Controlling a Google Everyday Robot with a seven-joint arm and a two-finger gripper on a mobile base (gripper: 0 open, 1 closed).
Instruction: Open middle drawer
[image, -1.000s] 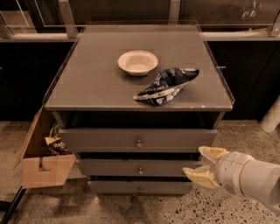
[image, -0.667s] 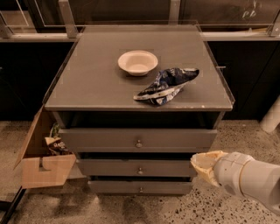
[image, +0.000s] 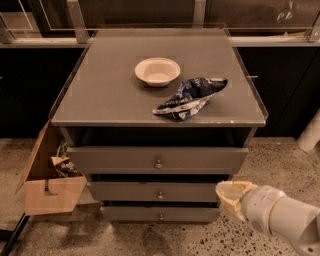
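Three near-identical knobs sit stacked, so the gripper (image: 231, 197), jaws seemingly closed on nothing at the right end of the middle drawer (image: 125, 191), could miss its small centre knob (image: 160, 195) or catch a neighbour's.

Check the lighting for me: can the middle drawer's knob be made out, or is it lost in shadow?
Camera view: the middle drawer sits in dim light, with a dark band of shadow above it under the top drawer. Its knob shows as a small pale glint, and there is no glare on it. Camera view: the gripper, by that drawer's right end, is brightly lit.
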